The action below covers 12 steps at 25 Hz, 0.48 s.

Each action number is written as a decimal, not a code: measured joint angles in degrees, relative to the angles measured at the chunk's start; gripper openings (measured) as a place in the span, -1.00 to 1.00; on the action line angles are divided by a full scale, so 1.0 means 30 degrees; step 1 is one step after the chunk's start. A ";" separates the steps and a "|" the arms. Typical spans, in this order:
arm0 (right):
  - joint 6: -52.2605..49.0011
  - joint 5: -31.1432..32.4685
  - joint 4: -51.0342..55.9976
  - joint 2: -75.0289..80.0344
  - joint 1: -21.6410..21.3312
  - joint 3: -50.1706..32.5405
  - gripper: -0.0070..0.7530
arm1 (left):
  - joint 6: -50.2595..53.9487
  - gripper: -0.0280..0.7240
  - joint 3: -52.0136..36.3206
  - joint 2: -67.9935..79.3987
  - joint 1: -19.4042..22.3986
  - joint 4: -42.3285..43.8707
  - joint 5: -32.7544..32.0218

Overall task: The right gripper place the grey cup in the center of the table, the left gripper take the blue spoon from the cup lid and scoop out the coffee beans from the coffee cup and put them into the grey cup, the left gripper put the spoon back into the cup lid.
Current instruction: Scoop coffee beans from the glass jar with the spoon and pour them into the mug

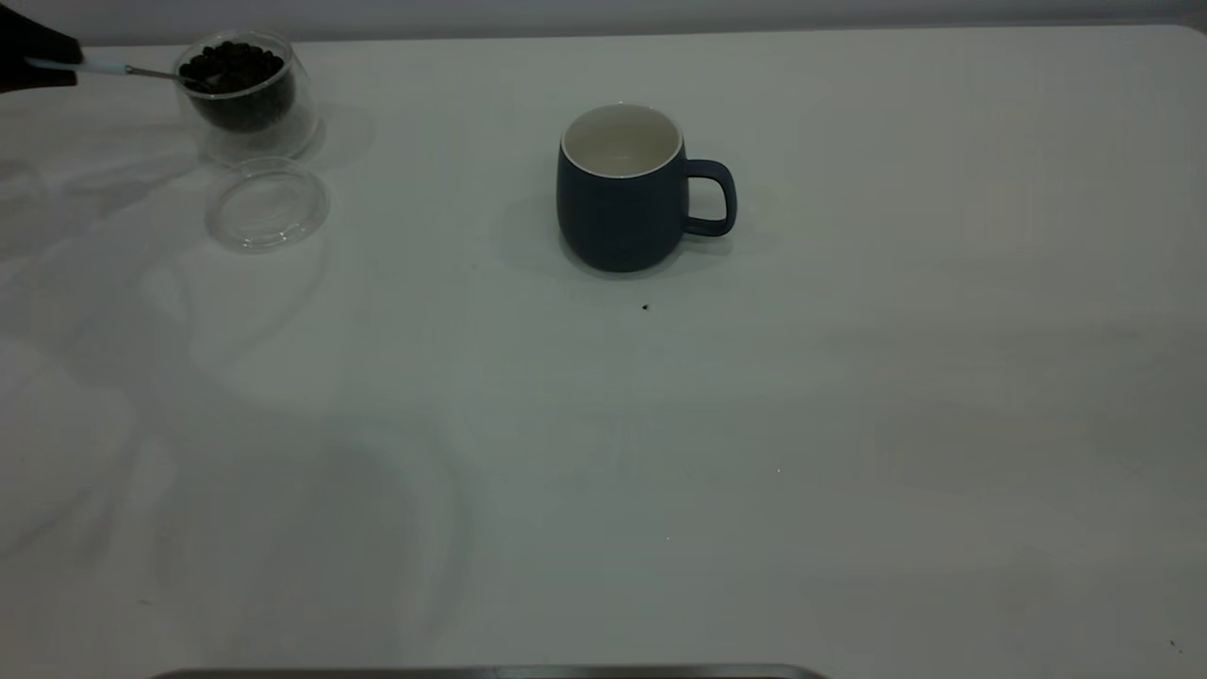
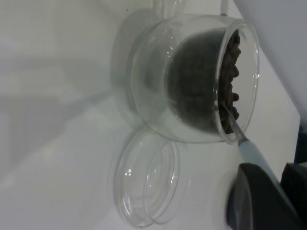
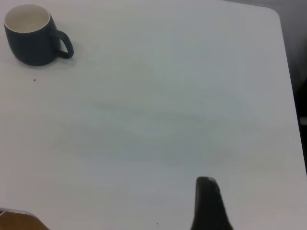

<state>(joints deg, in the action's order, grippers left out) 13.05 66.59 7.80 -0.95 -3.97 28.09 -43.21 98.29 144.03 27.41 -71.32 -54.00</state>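
1. The left gripper (image 1: pixel 38 58), at the far left, was clamped on the blue spoon (image 1: pixel 104 67), its bowl in the coffee beans (image 1: pixel 232 68) inside the coffee cup (image 1: pixel 247 94).
2. The cup lid (image 1: pixel 268 204) lay just in front, nearer.
3. The grey cup (image 1: pixel 622 189) stood mid-bench (image 1: pixel 849 424).
4. The right gripper's (image 3: pixel 208 203) fingers: cannot tell.

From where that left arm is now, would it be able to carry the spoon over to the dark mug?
Probably yes. The left end effector holds the blue spoon with its bowl in the coffee cup; bare table lies between it and the upright, open-mouthed grey cup.
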 joint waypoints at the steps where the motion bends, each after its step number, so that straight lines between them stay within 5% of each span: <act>1: 0.0000 0.0000 0.0000 0.0000 0.0000 0.0000 0.23 | -0.0022 -0.57 0.0000 0.0000 0.0068 0.0000 -0.0129; 12: 0.0000 0.0000 0.0000 0.0000 0.0000 0.0000 0.23 | -0.0606 -0.57 0.0000 0.0000 0.0086 0.0017 -0.1363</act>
<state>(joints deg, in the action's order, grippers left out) 13.05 66.59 7.80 -0.95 -3.97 28.09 -45.03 98.29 144.03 27.67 -71.26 -58.09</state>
